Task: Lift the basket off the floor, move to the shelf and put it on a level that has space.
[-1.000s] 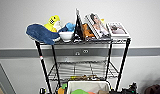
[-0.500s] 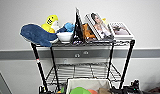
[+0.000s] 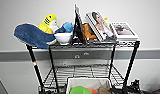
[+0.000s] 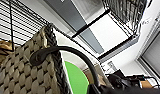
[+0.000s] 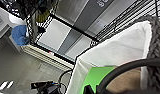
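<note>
The basket (image 3: 88, 85), white-lined, sits low in the head view in front of the shelf (image 3: 82, 45), just below the open second level (image 3: 83, 71), with a green object (image 3: 79, 90) inside. Each wrist view looks along a basket side up at the wire tiers; a dark curved handle (image 4: 71, 53) crosses the woven wall. Both claws are clenched, each on a basket handle. Against half a second ago, the basket shows slightly higher. On the top tier rest a blue plush whale (image 3: 33, 36), a white bowl (image 3: 63, 38) and books (image 3: 101, 26).
</note>
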Robot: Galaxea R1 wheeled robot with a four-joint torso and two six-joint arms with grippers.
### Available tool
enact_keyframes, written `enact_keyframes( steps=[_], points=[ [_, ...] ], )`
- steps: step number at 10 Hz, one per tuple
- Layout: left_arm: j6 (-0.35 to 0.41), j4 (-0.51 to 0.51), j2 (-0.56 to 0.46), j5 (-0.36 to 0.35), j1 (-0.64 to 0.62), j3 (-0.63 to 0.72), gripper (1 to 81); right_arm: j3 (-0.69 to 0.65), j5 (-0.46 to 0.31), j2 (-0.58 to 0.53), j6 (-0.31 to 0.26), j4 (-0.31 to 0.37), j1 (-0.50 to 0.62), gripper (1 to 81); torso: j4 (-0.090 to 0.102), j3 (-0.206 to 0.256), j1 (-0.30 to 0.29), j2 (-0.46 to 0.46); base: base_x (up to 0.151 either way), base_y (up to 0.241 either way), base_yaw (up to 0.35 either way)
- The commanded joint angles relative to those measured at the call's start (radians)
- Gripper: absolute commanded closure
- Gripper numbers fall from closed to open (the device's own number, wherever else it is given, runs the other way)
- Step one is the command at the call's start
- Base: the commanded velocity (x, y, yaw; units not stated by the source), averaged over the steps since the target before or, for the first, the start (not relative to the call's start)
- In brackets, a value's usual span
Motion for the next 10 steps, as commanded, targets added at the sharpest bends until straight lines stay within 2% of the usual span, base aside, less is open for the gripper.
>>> enact_keyframes(
  steps=[1,4,8,10],
  points=[
    [-0.002,0.018,-0.024,-0.046,-0.121,0.080,81.1,0.077,0.056,-0.008,-0.009,0.002,0.137,81.1,0.000,0.000,0.000,0.000,0.000,0.000,0.000],
    [-0.002,0.019,-0.042,-0.083,-0.131,0.092,81.1,0.077,0.058,-0.008,-0.009,0.008,0.171,81.1,0.000,0.000,-0.001,0.000,0.000,0.000,0.000],
    [-0.024,0.012,-0.042,-0.086,-0.257,0.098,81.1,0.067,0.053,-0.007,-0.009,0.045,0.234,81.1,0.000,0.000,-0.001,0.000,0.000,0.000,0.000],
    [-0.025,0.009,-0.040,-0.086,-0.303,0.066,81.1,0.012,0.056,0.028,-0.009,0.045,0.252,81.1,0.000,0.000,-0.001,0.000,0.000,0.000,0.000]
  ],
)
